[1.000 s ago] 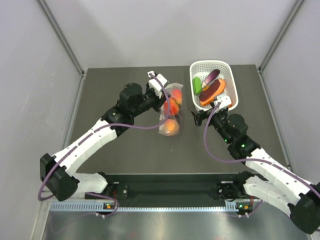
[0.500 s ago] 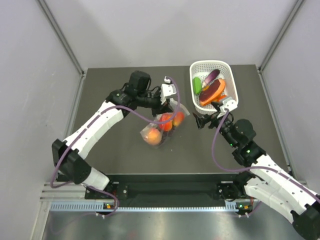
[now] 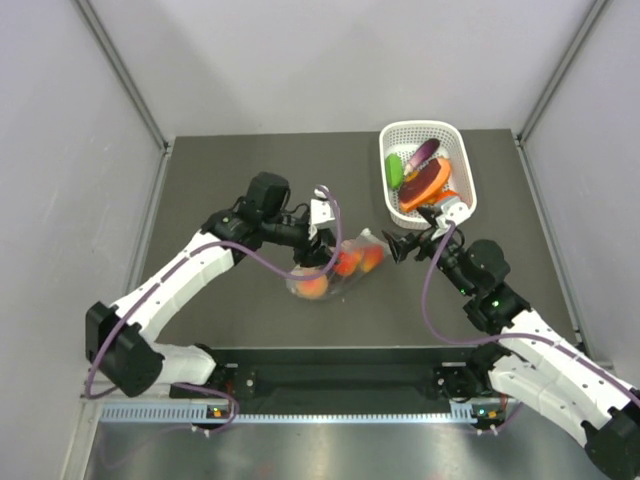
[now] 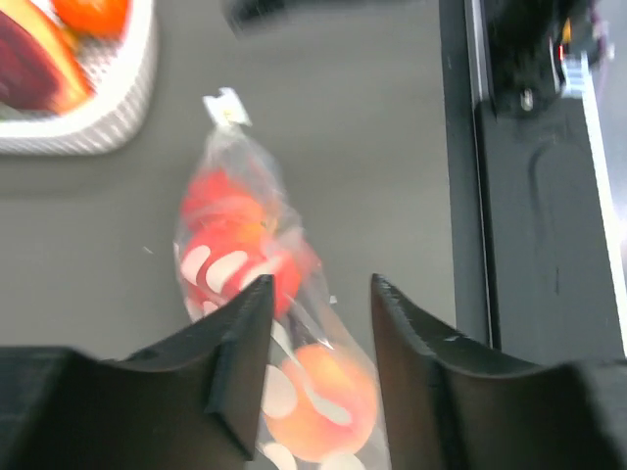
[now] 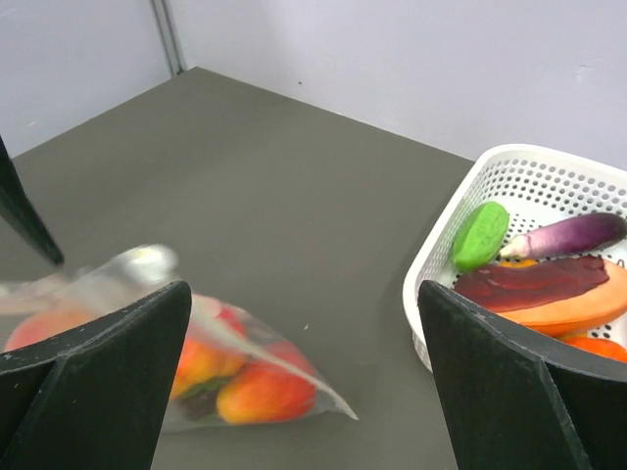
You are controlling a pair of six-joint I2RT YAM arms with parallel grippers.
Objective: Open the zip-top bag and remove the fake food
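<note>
Dark grey table [image 3: 240, 160] — pale (plain) walls [image 3: 330, 60] around.

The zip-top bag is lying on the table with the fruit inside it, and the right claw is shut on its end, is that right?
Not quite. The right claw is open, near the zip-top bag but not gripping it, as the right wrist view shows. The fruit is indeed inside it.

Bare table [image 3: 230, 185] (basket [image 3: 466, 190] far-right)

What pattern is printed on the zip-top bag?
White dots on the clear zip-top bag, shown best in the left wrist view.
</note>
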